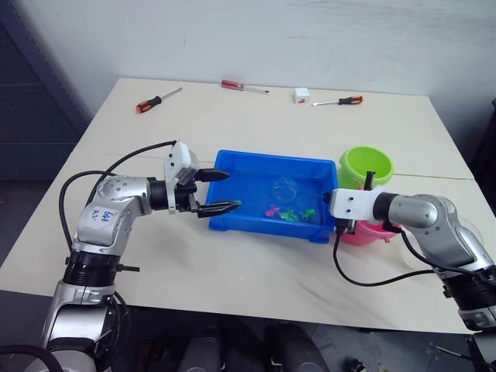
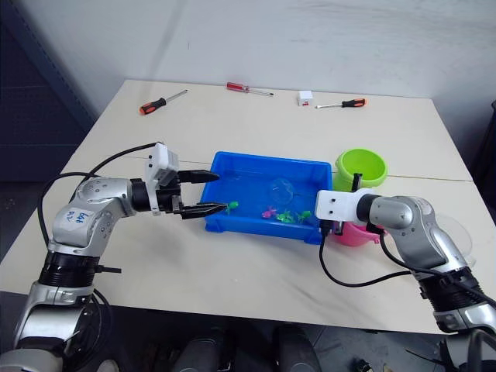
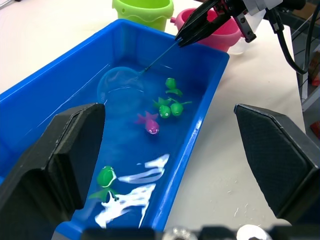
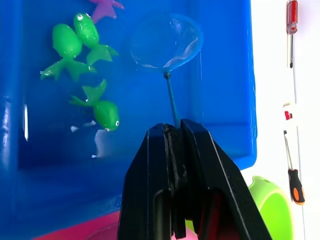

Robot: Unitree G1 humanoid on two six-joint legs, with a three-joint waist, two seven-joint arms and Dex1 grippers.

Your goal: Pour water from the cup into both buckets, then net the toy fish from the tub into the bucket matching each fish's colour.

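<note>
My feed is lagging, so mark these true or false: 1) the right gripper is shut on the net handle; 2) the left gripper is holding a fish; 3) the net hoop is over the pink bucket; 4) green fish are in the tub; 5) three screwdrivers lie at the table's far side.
1) True: the right gripper is shut on the net handle.
2) False: the left gripper is open and empty at the blue tub's end.
3) False: the hoop is inside the tub; the pink bucket sits beside it.
4) True: green fish are in the tub.
5) True: three screwdrivers.
</note>
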